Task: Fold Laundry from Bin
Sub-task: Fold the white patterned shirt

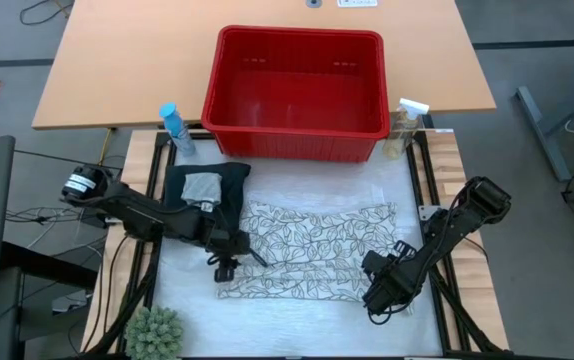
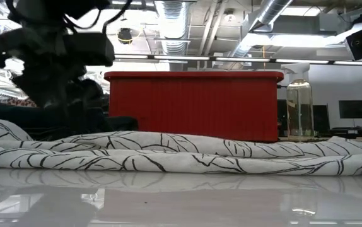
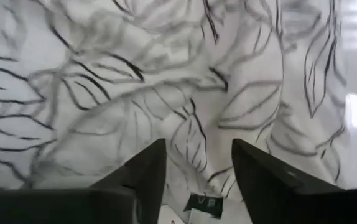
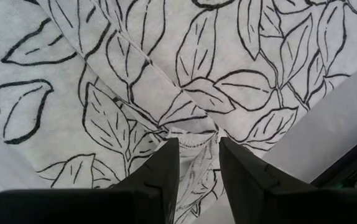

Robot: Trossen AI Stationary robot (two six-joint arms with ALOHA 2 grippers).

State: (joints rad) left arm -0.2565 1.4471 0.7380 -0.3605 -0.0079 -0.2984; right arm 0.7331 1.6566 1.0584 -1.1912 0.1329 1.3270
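The white leaf-print cloth (image 1: pixel 312 250) is spread across the middle of the worktop (image 1: pixel 297 330), in front of the red bin (image 1: pixel 297 85), rumpled along its near edge and laid in soft ridges. It is flanked at both ends, presumably so it can be squared up for a fold. The left tool (image 1: pixel 229 262) is set low at the cloth's left end, its fingers (image 3: pixel 138 180) parted with the printed fabric and a small dark label seen in the gap; whether the fabric is actually pinched cannot be told. The right tool (image 1: pixel 385 290) is placed at the cloth's right near corner, its fingers (image 4: pixel 166 168) narrowly apart astride a stitched hem, and a bunched bit of that hem lies loose between them. Behind the left arm, dark trousers (image 1: pixel 207 195) are piled with a small grey cloth (image 1: pixel 202 187) on top, just in front of the bin, seemingly dealt with already. The bin looks emptied.
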